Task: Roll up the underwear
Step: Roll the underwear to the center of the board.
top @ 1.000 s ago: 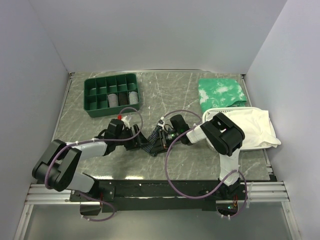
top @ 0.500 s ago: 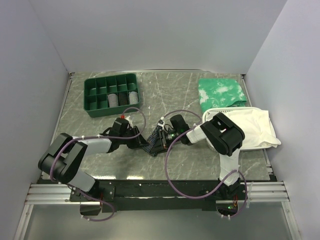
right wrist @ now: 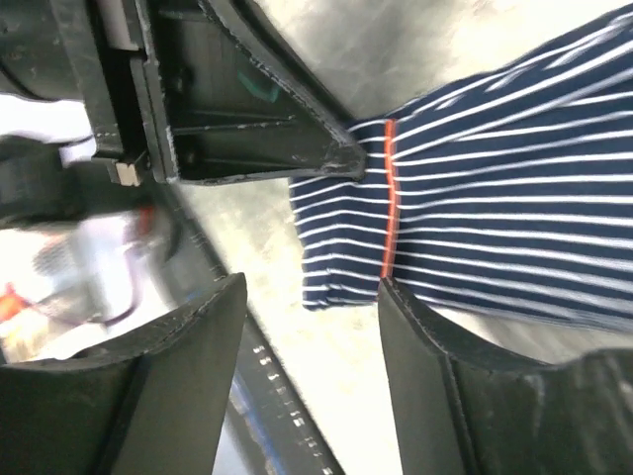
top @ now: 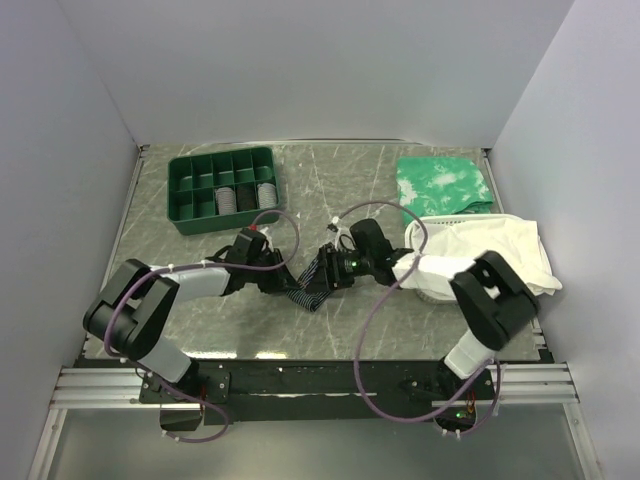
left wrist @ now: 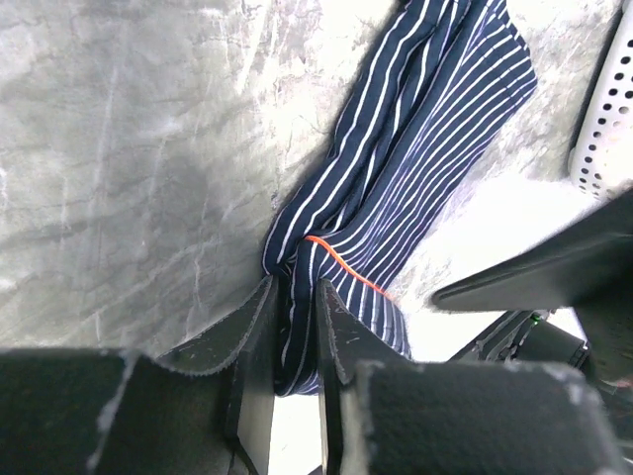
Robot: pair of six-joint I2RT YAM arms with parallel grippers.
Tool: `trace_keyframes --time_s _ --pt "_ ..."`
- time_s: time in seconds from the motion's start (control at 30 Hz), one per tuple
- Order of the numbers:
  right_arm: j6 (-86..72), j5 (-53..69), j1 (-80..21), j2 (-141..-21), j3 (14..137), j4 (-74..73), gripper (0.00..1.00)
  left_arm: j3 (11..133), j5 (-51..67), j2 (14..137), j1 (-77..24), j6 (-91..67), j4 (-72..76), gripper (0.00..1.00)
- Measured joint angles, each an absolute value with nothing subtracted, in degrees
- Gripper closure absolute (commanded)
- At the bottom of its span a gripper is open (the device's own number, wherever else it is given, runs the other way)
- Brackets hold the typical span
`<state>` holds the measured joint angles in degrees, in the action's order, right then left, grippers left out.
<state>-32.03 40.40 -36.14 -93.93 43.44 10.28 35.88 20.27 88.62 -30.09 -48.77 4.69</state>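
Rolling looks barely begun: pinstriped navy underwear (top: pixel 303 293) lies bunched at centre of top view betw. both wrists, left gripper (left wrist: pixel 295 297) jaws clamped on its edge, right gripper (right wrist: pixel 312 297) jaws apart astride the orange seam (right wrist: pixel 388 198) w/o pinching; next prob. needs right to close & turn fabric over; no legible writing.

You have bare table (top: pixel 340 190) to pass over between the green tray (top: pixel 222 190) and the mottled cloth (top: pixel 443 182); nearer you, the left gripper (top: pixel 285 284) and right gripper (top: pixel 326 277) crowd the underwear (top: pixel 310 294) from both sides; the white cloth (top: pixel 500 255) blocks the right edge; walls (top: pixel 300 70) close off left, right and back.
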Motion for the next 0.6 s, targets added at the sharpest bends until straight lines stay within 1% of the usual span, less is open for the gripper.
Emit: trace_keyframes --time_s 0.13,0.27,0.47,0.6 --pt "-26.9 28.8 -38.7 -87.1 43.5 3.0 0.34 37.2 20.3 89.1 -30.3 -48.2 3.0 0.84" --pt "-22.3 15.9 -45.6 -83.1 43.7 -2.7 0.34 39.2 20.6 90.1 -30.5 -47.4 0.6 0.83" --pt "-16.3 0.3 -56.9 -80.8 44.9 -6.5 0.33 42.3 20.6 91.5 -30.8 -46.3 -3.6 0.82" --pt "-12.9 -5.2 -59.4 -81.4 47.0 -7.7 0.33 43.5 20.8 92.3 -30.8 -46.1 -5.2 0.81"
